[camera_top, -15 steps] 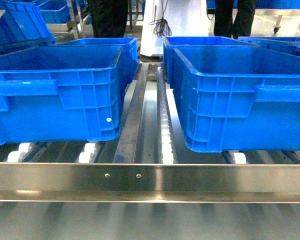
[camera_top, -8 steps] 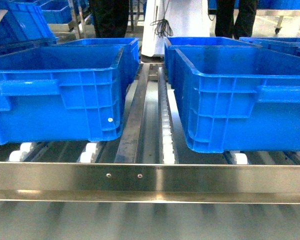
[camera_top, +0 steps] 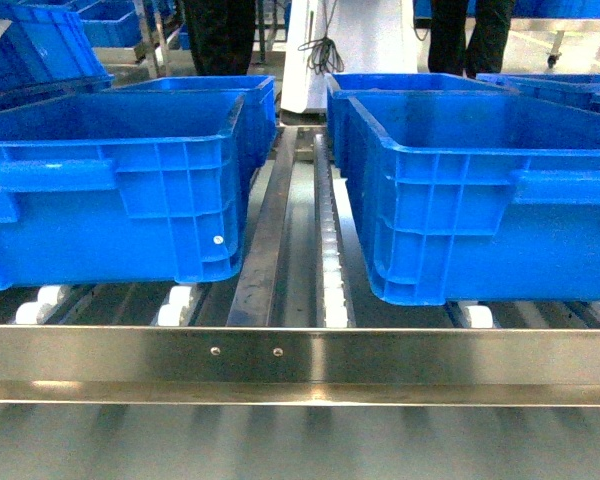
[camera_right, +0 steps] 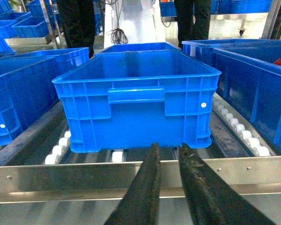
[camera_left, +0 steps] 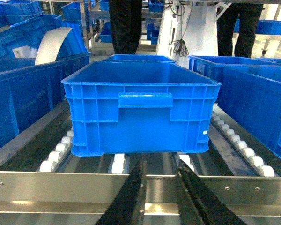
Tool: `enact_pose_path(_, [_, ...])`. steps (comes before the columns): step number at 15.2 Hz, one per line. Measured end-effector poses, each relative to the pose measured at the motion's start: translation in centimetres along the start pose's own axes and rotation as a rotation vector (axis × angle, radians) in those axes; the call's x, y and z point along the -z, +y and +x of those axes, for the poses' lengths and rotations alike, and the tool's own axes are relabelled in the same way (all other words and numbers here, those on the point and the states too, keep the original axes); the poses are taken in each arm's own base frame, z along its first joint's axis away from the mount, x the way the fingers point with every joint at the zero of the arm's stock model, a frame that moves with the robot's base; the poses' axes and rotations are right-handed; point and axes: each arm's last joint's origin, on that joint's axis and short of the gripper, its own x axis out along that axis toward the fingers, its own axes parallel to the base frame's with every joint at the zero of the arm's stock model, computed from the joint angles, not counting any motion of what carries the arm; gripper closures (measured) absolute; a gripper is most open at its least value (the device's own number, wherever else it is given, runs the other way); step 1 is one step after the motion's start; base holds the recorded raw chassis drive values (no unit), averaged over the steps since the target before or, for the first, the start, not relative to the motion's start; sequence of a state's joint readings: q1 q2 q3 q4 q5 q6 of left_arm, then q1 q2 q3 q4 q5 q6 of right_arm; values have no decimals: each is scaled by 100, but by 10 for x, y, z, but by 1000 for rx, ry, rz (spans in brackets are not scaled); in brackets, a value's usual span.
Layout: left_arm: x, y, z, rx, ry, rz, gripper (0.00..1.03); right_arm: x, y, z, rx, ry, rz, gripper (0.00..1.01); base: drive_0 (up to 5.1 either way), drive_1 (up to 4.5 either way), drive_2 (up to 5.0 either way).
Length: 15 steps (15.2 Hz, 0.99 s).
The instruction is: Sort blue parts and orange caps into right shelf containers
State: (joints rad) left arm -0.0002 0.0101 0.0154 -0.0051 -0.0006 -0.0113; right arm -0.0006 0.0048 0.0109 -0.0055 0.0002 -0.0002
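Almost nothing has changed since the earlier head frames: the view swayed a touch sideways and is back, with both crates where they were on the right shelf (camera_top: 300, 365). Two containers sit on the roller rows behind the shiny front rail, the left container (camera_top: 110, 190) toward the shelf's left edge and the right container (camera_top: 490, 200) toward its right edge, with a bare roller lane between them. The left gripper (camera_left: 159, 187) hangs just in front of the rail, facing the handle ledge of the left crate, its dark fingers a narrow gap apart and nothing visible between them. The right gripper (camera_right: 168, 173) is placed likewise before the right crate, fingers nearly together and also apparently empty. Apart from something reddish in the crate at the right edge of the right wrist view, no blue parts or orange caps show in any view (they may lie off-frame or inside a crate whose floor is hidden), so the sorting looks either not begun or between pickups. The risk from here, as I judge it, is that an arm swung forward or sideways at this low height would strike the rail or a crate wall and shove the crate along the free-turning rollers; a part released short of the rim would drop into the lane between the rollers.
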Motion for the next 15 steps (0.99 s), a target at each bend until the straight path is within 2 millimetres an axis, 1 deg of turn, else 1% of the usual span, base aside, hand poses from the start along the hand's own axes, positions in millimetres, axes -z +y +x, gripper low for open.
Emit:
enact_pose_path(1, [0,0,0,0,0,0,69,0,0,0,0,0,0,72,0,0,0])
enact_pose_path(5, [0,0,0,0,0,0,33,0,0,0,0,0,0,35,0,0,0])
enact_pose_path(7, [0,0,0,0,0,0,5,0,0,0,0,0,0,7,0,0,0])
enact_pose_path(8, [0,0,0,0,0,1,5,0,0,0,0,0,0,2,0,0,0])
enact_pose_path(15, [0,0,0,0,0,1,5,0,0,0,0,0,0,3,0,0,0])
